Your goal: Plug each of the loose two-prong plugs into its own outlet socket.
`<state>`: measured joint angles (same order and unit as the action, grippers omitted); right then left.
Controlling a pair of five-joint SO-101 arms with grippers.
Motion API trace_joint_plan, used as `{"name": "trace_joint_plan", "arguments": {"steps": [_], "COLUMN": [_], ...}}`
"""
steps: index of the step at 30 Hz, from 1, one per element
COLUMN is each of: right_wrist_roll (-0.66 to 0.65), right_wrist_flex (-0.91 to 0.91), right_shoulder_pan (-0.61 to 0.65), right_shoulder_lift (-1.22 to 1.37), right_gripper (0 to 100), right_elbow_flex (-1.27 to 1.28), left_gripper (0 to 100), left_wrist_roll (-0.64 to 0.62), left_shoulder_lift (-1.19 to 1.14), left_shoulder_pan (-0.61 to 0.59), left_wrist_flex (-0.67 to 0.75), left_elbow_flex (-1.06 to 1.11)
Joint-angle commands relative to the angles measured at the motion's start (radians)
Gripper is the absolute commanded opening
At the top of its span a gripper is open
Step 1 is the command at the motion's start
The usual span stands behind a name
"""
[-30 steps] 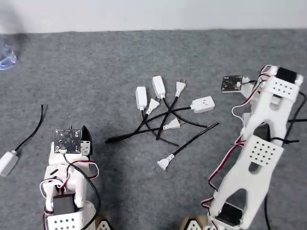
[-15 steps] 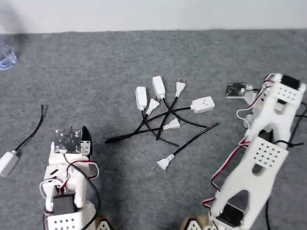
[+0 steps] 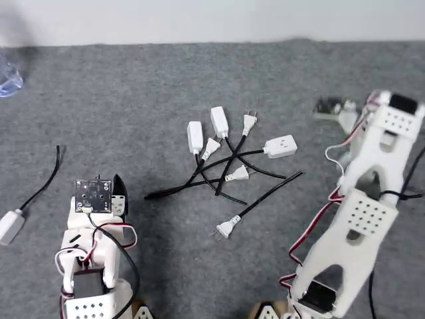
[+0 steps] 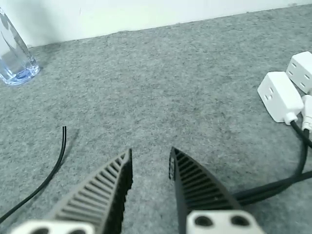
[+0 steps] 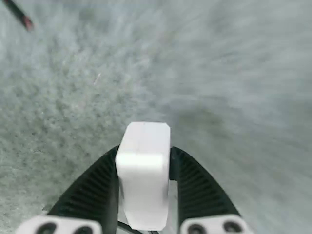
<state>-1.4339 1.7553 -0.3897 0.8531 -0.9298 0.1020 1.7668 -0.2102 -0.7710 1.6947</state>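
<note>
Right gripper (image 5: 145,152) is clamped on a smooth white rectangular plastic block (image 5: 144,180), black ribbed fingers (image 5: 100,180) pressing on both flanks. It is probably one of the outlet sockets, though its face is turned away from the lens. In the high view that arm stands at the far right, well apart from the pile. Left gripper (image 4: 150,153) hangs low over the mat, its toothed jaws a little apart with nothing between them.

Mid-table lie three white box-shaped sockets (image 3: 195,136) and four small white two-prong plugs (image 3: 250,123), one of which, the lone plug (image 3: 224,228), sits nearer the arms. Their thin black cords (image 3: 199,179) cross in a knot. Another white socket on a black cord (image 3: 9,226) lies at the left edge.

The knot looks like the main hazard: lifting any plug would likely drag its neighbours. A socket pinched only by its sides could also twist as prongs push in, so they miss the slots.

Underneath is a grey short-pile felt mat (image 3: 133,93), soft enough to let a socket skate. A plain white wall (image 3: 199,20) runs behind it, and a clear drinking glass (image 4: 14,61) stands in the far left corner.
</note>
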Motion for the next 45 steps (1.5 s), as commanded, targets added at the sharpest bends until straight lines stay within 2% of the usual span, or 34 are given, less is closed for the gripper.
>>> {"name": "trace_joint_plan", "arguments": {"steps": [1,6,19,24,29,34,37,40,45], "right_wrist_roll": [0.083,0.235,0.738,0.887,0.980,0.997,0.990,0.930,0.795], "right_wrist_flex": [0.045,0.045,0.041,0.045,0.045,0.041,0.036,0.016,-0.004], "right_shoulder_pan": [0.067,0.183,0.639,0.713,0.777,1.043,1.162,1.207,1.228], "right_shoulder_lift": [-0.237,-0.424,-0.622,-0.705,-0.797,-0.866,-0.863,-0.812,-0.645], "right_gripper": [0.8,0.8,0.8,0.8,0.8,0.8,0.8,0.8,0.8], "right_elbow_flex": [-0.014,-0.014,-0.015,-0.014,0.060,0.298,0.351,0.359,0.359], "left_gripper": [12,12,12,12,12,12,12,12,12], "left_wrist_roll": [0.008,0.008,0.008,0.008,0.008,0.006,0.008,0.025,0.161], "left_shoulder_lift": [0.003,0.003,0.003,0.005,0.009,0.011,0.011,0.011,0.011], "left_shoulder_pan": [0.003,0.003,0.002,-0.002,-0.011,-0.157,-0.310,-0.483,-0.717], "left_wrist_flex": [-0.005,-0.005,-0.005,-0.005,-0.003,-0.003,-0.046,-0.098,-0.147], "left_elbow_flex": [-0.008,-0.008,-0.008,-0.008,-0.008,-0.033,-0.082,-0.099,-0.051]}}
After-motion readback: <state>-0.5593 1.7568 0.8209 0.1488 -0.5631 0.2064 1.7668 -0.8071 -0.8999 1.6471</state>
